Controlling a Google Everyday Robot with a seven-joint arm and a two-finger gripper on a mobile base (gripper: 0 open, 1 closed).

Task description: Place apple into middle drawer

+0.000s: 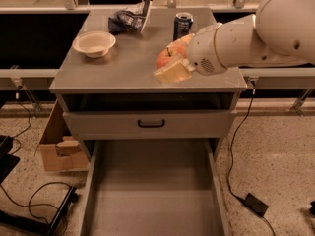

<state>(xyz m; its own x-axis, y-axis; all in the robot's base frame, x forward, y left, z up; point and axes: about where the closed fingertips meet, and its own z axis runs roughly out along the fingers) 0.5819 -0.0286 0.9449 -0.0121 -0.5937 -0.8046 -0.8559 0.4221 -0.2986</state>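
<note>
The red-orange apple (pixel 166 57) sits between the cream fingers of my gripper (pixel 168 64), held just above the front right part of the cabinet top (pixel 123 68). The gripper is shut on the apple, with one finger (pixel 172 73) below it and the other above it. My white arm reaches in from the right. The middle drawer (pixel 152 191) is pulled out wide below, showing a plain grey floor and low side walls. It lies beneath and nearer than the apple.
A grey drawer front with a black handle (pixel 151 123) sits above the open drawer. On the cabinet top are a cream bowl (pixel 93 43), a crumpled bag (pixel 129 18) and a soda can (pixel 183 25). A cardboard box (pixel 56 149) and cables (pixel 34 200) lie on the floor at the left.
</note>
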